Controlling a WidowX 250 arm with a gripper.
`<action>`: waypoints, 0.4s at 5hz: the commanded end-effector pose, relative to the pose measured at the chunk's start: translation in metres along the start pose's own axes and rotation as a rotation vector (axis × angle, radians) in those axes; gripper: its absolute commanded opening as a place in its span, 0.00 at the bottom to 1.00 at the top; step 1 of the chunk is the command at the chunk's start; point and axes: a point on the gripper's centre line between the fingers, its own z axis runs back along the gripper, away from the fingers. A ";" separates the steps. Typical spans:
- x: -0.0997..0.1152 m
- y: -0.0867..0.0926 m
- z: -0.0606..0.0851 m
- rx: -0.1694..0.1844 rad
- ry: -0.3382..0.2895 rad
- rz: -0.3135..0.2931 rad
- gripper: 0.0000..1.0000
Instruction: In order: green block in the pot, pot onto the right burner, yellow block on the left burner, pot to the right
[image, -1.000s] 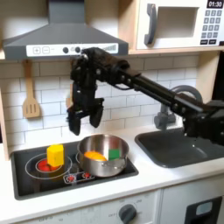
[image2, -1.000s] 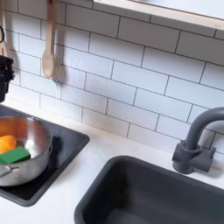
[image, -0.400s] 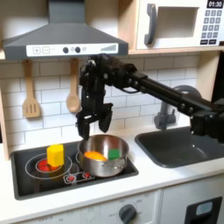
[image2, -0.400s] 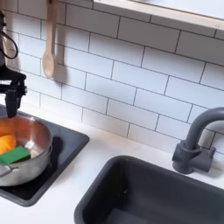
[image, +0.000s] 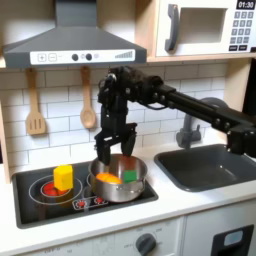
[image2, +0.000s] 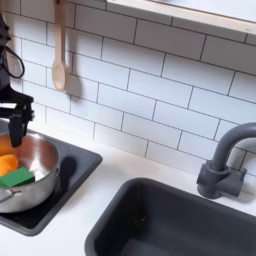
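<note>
The silver pot (image: 124, 192) stands on the black cooktop's burner on the first exterior view's right. Inside it lie the green block (image: 131, 175) and an orange piece (image: 106, 179). Upright on the red burner to the first exterior view's left is the yellow block (image: 63, 177). My gripper (image: 113, 147) hangs open just above the pot's back rim, fingers pointing down, nothing between them. At the second exterior view's left edge are the pot (image2: 36, 188), the green block (image2: 16, 177), the orange piece (image2: 8, 163) and one of my fingers (image2: 17, 130) over the rim.
A dark sink (image: 205, 168) with a grey faucet (image: 190, 130) lies to the first exterior view's right of the cooktop (image: 40, 200). A wooden spatula (image: 35, 116) and spoon (image: 87, 105) hang on the tiled wall. A range hood (image: 70, 45) is overhead.
My gripper has moved toward the first exterior view's right and lowered from above the cooktop's middle to the pot's back rim. The blocks and pot have not moved.
</note>
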 end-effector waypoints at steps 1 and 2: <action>-0.009 0.002 -0.005 0.003 0.014 0.010 1.00; -0.009 0.005 -0.011 0.012 0.023 0.035 1.00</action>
